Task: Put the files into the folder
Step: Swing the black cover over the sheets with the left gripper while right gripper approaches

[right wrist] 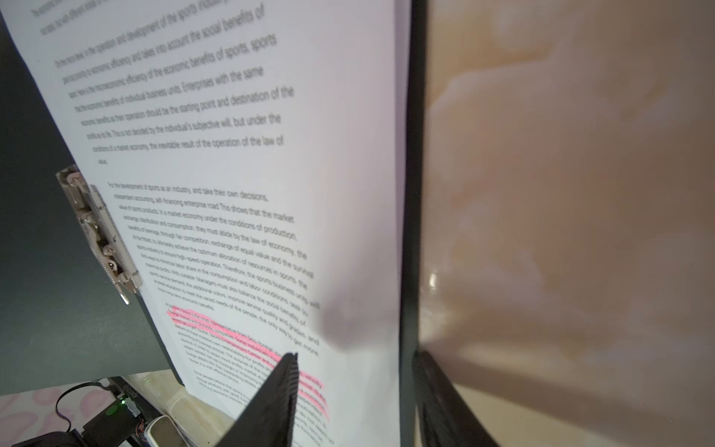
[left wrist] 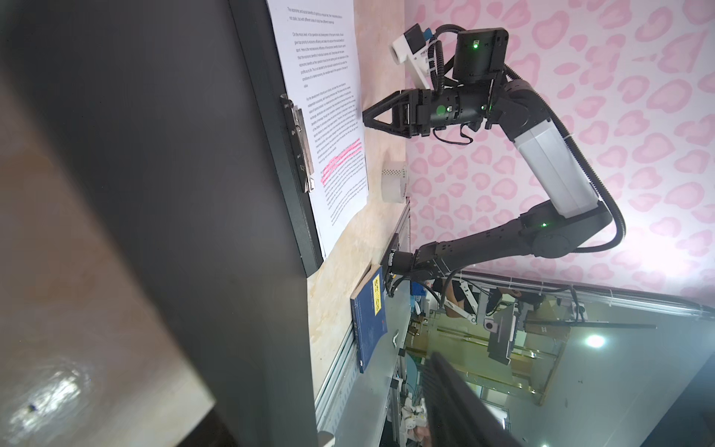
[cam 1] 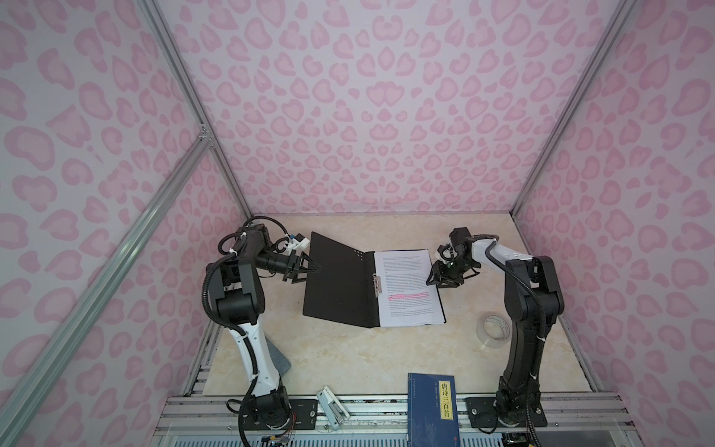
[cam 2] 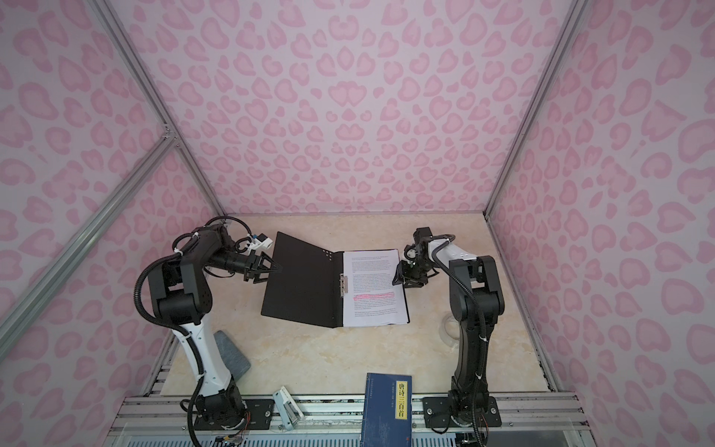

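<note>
The folder (cam 1: pixel 336 278) (cam 2: pixel 305 278) lies open in both top views, long axis front-to-back, files (cam 1: pixel 406 286) on its right half, left gripper (cam 1: pixel 318 268) at its raised left half. Its grip is unclear even from the left wrist. Right wrist: right gripper (right wrist: pixel 356 354) parted, astride the files' edge.

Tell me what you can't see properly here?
- Flat black-lined folder: outside cover faces away in both top views.
- White printed paper sheets: text too small in both top views.
- Clear tape roll: partly behind the right arm in a top view.
- Dark blue book: cut off by the lower edge.
</note>
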